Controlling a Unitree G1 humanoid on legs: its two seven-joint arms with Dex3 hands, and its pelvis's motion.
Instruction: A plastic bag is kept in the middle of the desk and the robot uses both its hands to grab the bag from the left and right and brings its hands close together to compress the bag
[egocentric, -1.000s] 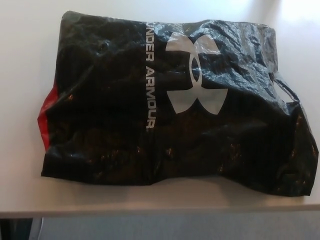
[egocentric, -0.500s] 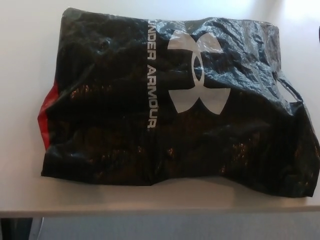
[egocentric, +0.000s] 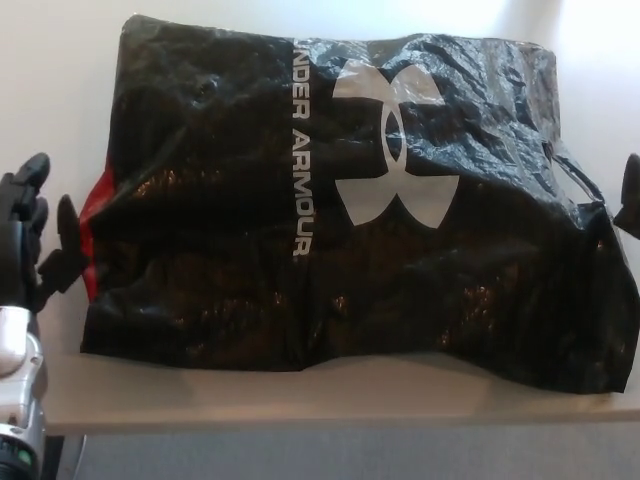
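White desk (egocentric: 60, 395) surface fills the head view, and its front edge runs below the plastic bag (egocentric: 350, 220). Below that edge, a grey band of floor or background shows.

Nearest the camera, the left forearm enters from the lower corner on the robot's left side. Its silver-white wrist section sits in front of the desk edge, beside the bag's near left corner.

The left hand (egocentric: 35, 235) rises from that wrist, just beside the bag's left edge. Its black fingers (egocentric: 28, 180) point upward and stand spread apart, holding nothing. The thumb (egocentric: 68, 225) sits closest to the bag, next to the red side panel (egocentric: 95, 235) that shows at the bag's left edge. Contact between thumb and bag cannot be confirmed.

The plastic bag lies flat in the middle of the desk and covers most of the surface. It is black, glossy and wrinkled. A large grey logo (egocentric: 395, 145) sits right of the bag's centre, and a line of white lettering (egocentric: 300, 150) runs down the bag left of the logo. A thin loop handle (egocentric: 580, 180) projects from the bag's right edge.

The right hand (egocentric: 629, 195) shows only as a small dark tip at the picture's border, just beside the bag's right edge near the loop handle. Its finger state cannot be determined.
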